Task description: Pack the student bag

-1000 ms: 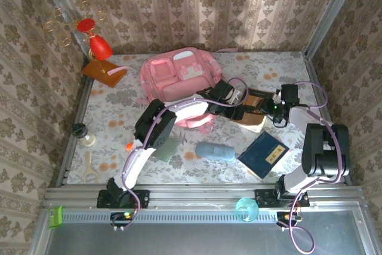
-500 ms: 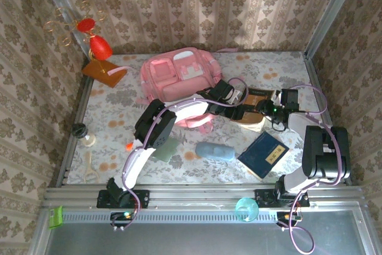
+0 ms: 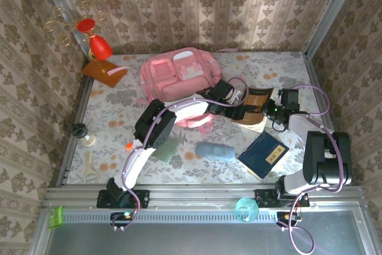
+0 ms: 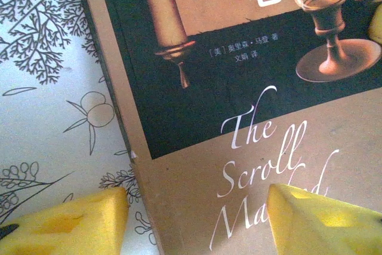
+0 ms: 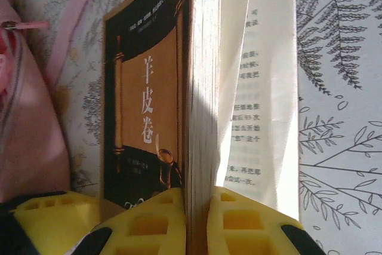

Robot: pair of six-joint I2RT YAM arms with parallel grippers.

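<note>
**Yellow pads of the right claw (image 5: 200,219) pinch a brown book (image 5: 149,117)**

Seen from the right wrist, the right claw (image 3: 271,107) is pressed together on the near edge of the brown book (image 3: 258,97). Its two yellow pads (image 5: 149,225) sit on either side of the thick block of pages. The book stands edge-on between them, with its dark cover and gold scroll picture facing left of the claw. A few loose printed pages fall open to the claw's right, over the patterned counter (image 3: 119,106).

The left claw (image 3: 239,101) hangs over the same book from the other side, its jaws spread. In the left wrist view, the left claw (image 4: 197,219) has one yellow pad (image 4: 71,222) over the leaf-printed cloth. The other pad is over the brown cover (image 4: 239,88), near the white lettering. I cannot tell whether either pad touches anything.

The student bag (image 3: 173,76) lies flat on the counter to the far left of both claws, with its front pockets facing up. Its lower edge is just beside the left claw's wrist. From the right wrist, pink fabric of the student bag (image 5: 24,135) shows to the left of the claw, close to the book's cover.

On the near side of the right claw, a blue book (image 3: 263,154) lies flat. A grey-blue pouch (image 3: 215,150) lies just to the left of that book.
</note>
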